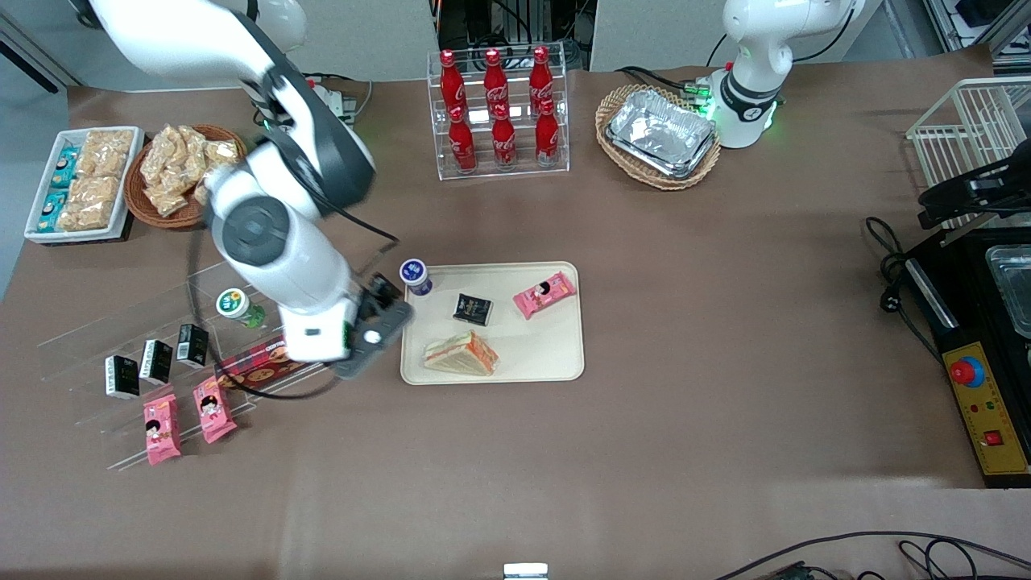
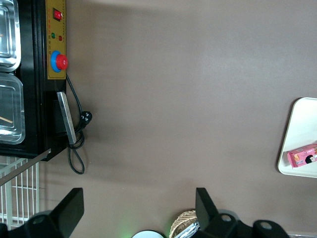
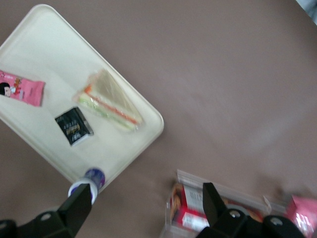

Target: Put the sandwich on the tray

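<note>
I am seeing the sandwich (image 1: 461, 354) lying flat on the tray (image 1: 548, 354), in the corner nearest the front camera toward the working arm's end; its long axis is running along the tray's near rim, and its narrow tip is pointing toward the working arm's end of the table, with the filling edge facing the tray's middle. On the tray with it are sitting a small black packet (image 1: 472, 309), a pink snack packet (image 1: 545, 294) and a blue-lidded cup (image 1: 415, 275) at the rim. I am holding the gripper (image 3: 143, 208) above the table just beside the tray, over the clear acrylic rack (image 1: 161, 354); its fingers (image 3: 214, 201) are standing wide apart and gripping nothing. The table (image 1: 725, 338) is wearing a brown cloth; farther from the camera are standing red cola bottles (image 1: 499, 109) in a clear stand and a wicker basket (image 1: 656, 137) of foil trays; a black control box (image 1: 979, 395) is sitting toward the parked arm's end.
</note>
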